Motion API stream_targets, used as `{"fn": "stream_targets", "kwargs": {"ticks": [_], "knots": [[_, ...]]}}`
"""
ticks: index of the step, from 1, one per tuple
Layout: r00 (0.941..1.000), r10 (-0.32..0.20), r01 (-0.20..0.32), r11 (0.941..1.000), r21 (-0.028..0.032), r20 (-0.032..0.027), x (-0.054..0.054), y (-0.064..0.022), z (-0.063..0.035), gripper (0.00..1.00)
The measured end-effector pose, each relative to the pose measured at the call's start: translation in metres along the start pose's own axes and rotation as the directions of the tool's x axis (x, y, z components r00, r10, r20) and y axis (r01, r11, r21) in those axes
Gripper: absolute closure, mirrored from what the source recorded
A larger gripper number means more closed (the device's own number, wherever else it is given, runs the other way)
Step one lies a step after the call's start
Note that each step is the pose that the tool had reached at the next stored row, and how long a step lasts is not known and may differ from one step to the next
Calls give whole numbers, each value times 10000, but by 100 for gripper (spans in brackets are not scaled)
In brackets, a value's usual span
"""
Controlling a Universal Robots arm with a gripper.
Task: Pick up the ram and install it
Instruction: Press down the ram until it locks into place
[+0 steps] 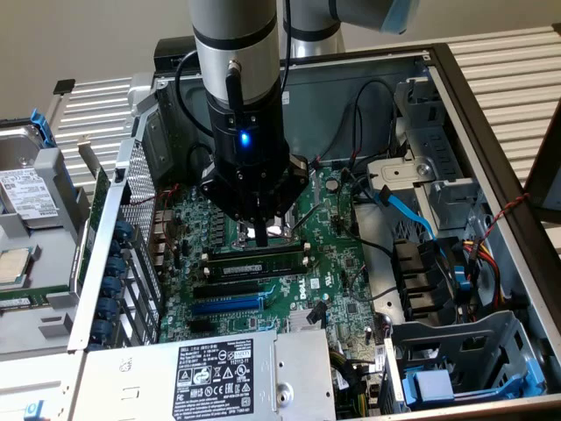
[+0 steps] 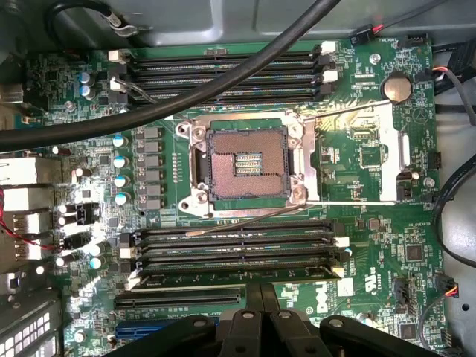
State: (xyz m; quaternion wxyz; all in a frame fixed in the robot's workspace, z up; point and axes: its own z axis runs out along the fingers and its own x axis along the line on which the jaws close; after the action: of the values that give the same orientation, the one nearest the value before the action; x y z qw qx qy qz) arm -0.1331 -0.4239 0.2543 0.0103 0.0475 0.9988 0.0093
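Green stick: the ram (image 1: 252, 258) lies seated along a motherboard (image 1: 329, 254) slot, long axis three-to-nine o'clock.
Claw: claw (image 1: 261, 235) shut, empty, fingertips hovering just above the ram's top edge.

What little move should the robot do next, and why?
Probably a gentle push straight down. The shut fingers sit right over the ram, which already lies in place on the board. I cannot tell whether its ends have clicked in, so a small press looks like the best guess.
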Motion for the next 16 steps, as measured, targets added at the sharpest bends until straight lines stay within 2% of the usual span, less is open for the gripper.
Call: {"fn": "stream_targets", "kwargs": {"ticks": [16], "knots": [[10000, 84, -84, 10000, 2, 1, -1, -1, 0, 89]]}}
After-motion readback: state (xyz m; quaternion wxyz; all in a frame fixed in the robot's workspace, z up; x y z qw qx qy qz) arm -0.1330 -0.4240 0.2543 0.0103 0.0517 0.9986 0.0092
